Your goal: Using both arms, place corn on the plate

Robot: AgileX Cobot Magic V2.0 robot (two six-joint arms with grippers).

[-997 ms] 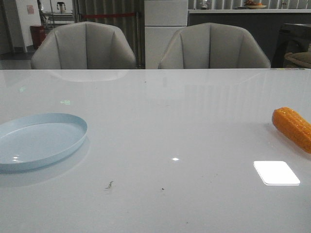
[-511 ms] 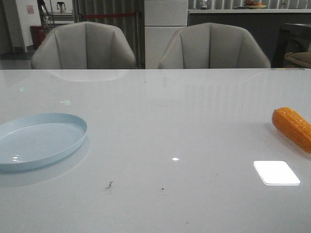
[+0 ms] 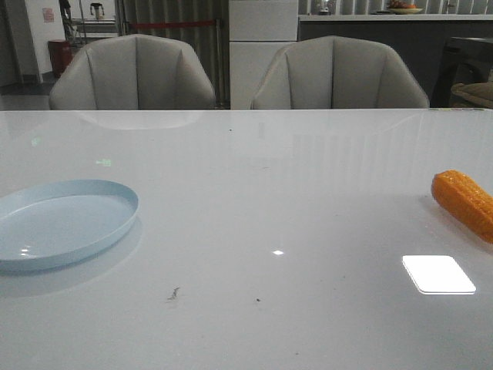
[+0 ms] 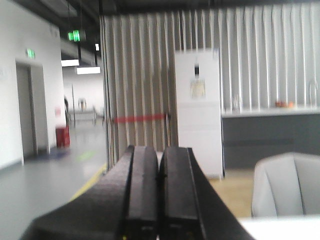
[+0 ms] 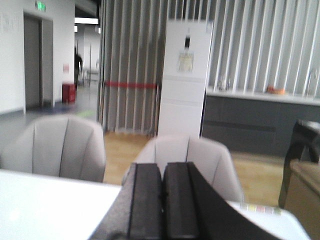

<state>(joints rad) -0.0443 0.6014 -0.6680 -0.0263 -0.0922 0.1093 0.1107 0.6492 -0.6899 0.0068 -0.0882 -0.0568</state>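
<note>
Front view: the corn [image 3: 464,203] lies on the white table [image 3: 269,200] at far right, roughly 3 o'clock from table centre, partly cut by the frame edge. Its long axis runs diagonal, the rounded end toward 10 o'clock and the rest trailing to 4 o'clock out of frame, so the taper is not visible. The plate [image 3: 115,223] sits at far left, about 9 o'clock from centre, flat, bare, partly cropped. Corn and plate are well apart, nearly the full table width between them. Neither arm shows in this view.

Left wrist view: the left gripper [image 4: 159,175] has its two black fingers pressed together, nothing between them. It points out level at the room, curtains and a chair back, not down at the table. No corn or plate is in sight.

Right wrist view: the right gripper [image 5: 162,190] is the same, fingers together and holding nothing, aimed level over the table edge at the two grey chairs [image 5: 55,150]. The corn is not visible here either.

Judgement: the task is not started, the corn untouched and off the plate. The corn is on the right arm's side, so the right arm is likely nearer; the plate is on the left arm's side. The corn presumably lies below and ahead of the right gripper, toward the robot's right, but the exact offset cannot be told. The gripper would need to part its fingers, tilt down and close across the diagonal axis.
</note>
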